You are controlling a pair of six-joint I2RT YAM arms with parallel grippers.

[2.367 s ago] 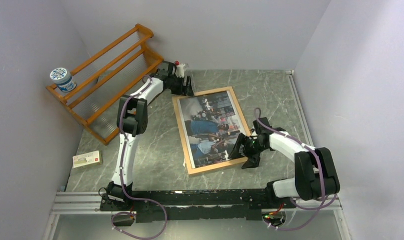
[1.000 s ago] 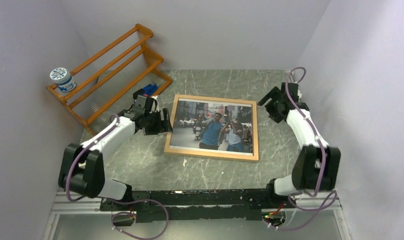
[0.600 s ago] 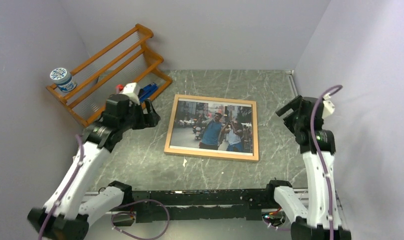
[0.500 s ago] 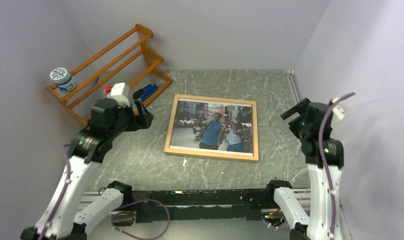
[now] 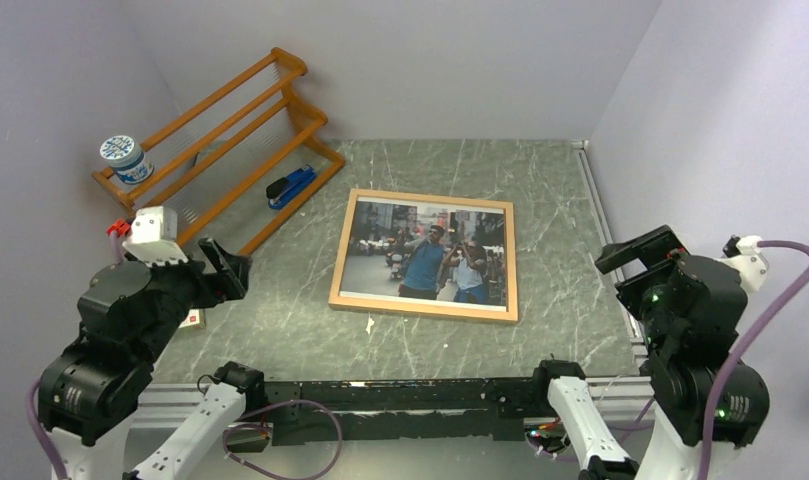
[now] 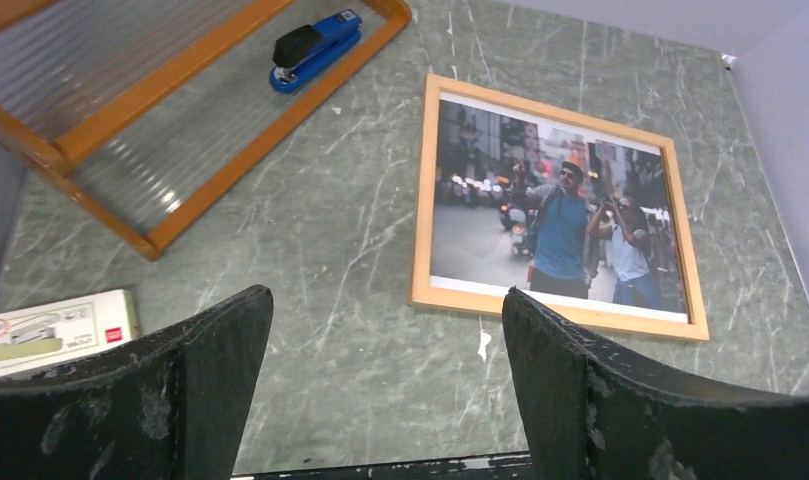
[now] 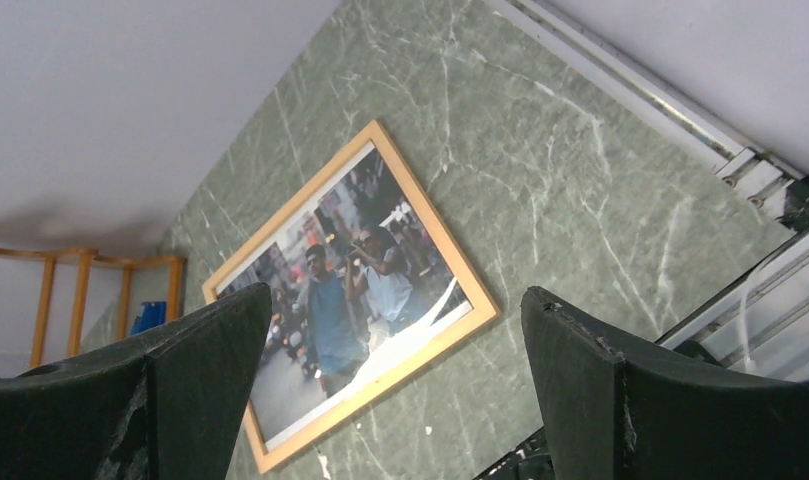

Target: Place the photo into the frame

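thin light-wood rectangular frame [image 5: 423, 311] flat at centre of green marbled bench [image 5: 560, 190] | colour street-scene paper photo [image 5: 425, 250] inside its border, face up | left claw [image 6: 385, 300] released, empty, aloft at frame's 8 o'clock | right claw [image 7: 397, 295] released, empty, aloft at 4 o'clock | both well apart from frame

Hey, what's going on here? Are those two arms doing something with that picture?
Right now nothing is being handled. The photo sits inside the frame, which lies flat on the green table. Both arms are held high and away from it, and the left gripper and the right gripper are both open and empty. It looks like the framing job is done. A blue stapler rests on the wooden rack nearby.
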